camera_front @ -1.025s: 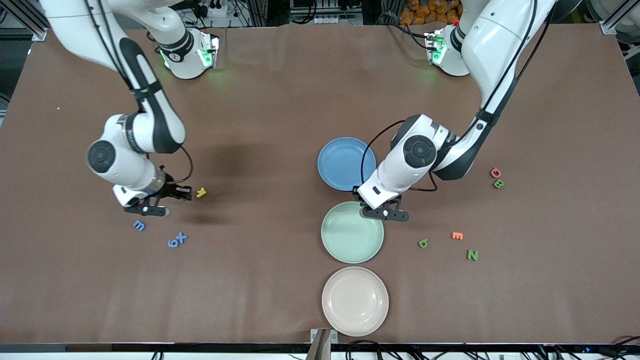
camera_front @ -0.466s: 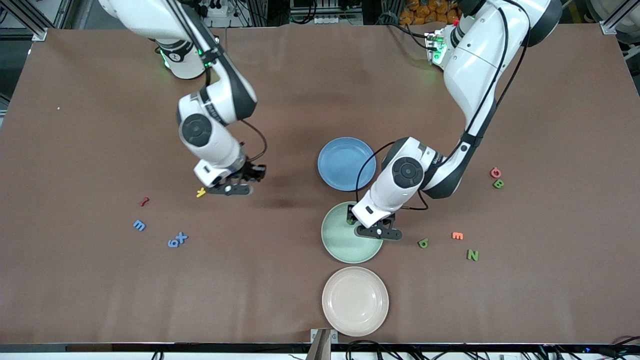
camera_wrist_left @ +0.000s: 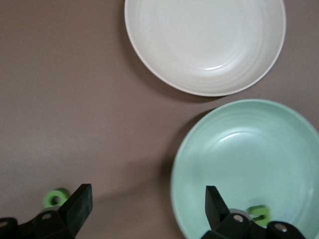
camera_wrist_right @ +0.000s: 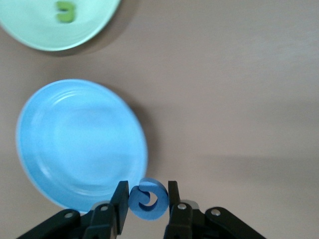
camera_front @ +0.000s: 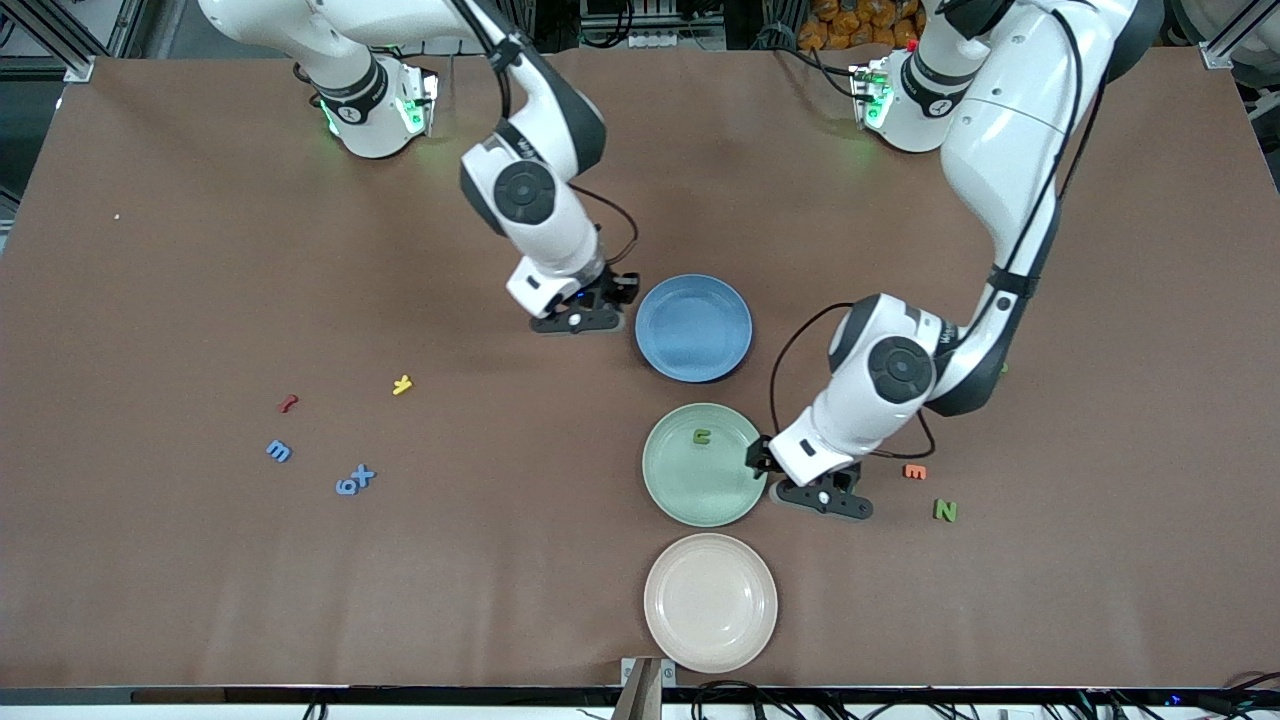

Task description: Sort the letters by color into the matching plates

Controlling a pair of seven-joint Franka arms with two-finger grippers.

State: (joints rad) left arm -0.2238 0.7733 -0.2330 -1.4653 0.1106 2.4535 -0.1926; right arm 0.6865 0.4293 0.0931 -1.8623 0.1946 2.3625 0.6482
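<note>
My right gripper (camera_front: 577, 321) is shut on a blue letter (camera_wrist_right: 148, 200) and hangs over the table just beside the blue plate (camera_front: 693, 328). That blue plate (camera_wrist_right: 79, 144) holds nothing. My left gripper (camera_front: 822, 497) stands open over the table at the rim of the mint green plate (camera_front: 704, 480), with nothing between its fingers. One green letter (camera_front: 702, 435) lies in that plate. In the left wrist view, my left gripper (camera_wrist_left: 148, 204) spans bare table and the green plate's edge (camera_wrist_left: 249, 164), with a loose green letter (camera_wrist_left: 55, 198) beside one finger.
The beige plate (camera_front: 710, 602) sits nearest the front camera. An orange letter (camera_front: 914, 471) and a green letter (camera_front: 945, 510) lie toward the left arm's end. Toward the right arm's end lie a red (camera_front: 288, 403), a yellow (camera_front: 402, 384) and blue letters (camera_front: 279, 451) (camera_front: 354, 481).
My right gripper has carried the blue letter from its end of the table to beside the blue plate. My left gripper opened, left the green letter in the green plate, and moved off the rim.
</note>
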